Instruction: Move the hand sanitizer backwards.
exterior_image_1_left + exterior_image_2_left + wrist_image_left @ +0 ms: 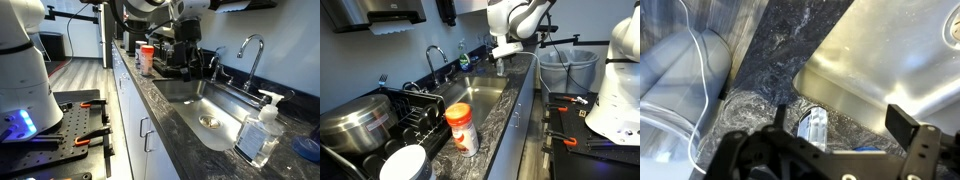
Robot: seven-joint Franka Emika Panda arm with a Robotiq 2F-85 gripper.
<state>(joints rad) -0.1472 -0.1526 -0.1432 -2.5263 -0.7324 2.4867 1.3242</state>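
Note:
The hand sanitizer is a clear pump bottle with a white pump head. It stands upright on the dark stone counter at the near right corner of the sink. In the wrist view the hand sanitizer shows from above, small, below and between the fingers, nearer the left one. My gripper is open and empty, well above the bottle and not touching it. In an exterior view my gripper hangs over the far end of the counter, with the bottle just below it.
The steel sink runs along the counter, with a faucet behind it. An orange-and-white container stands at the other end, next to a dish rack and a pot. A blue object lies beside the sanitizer.

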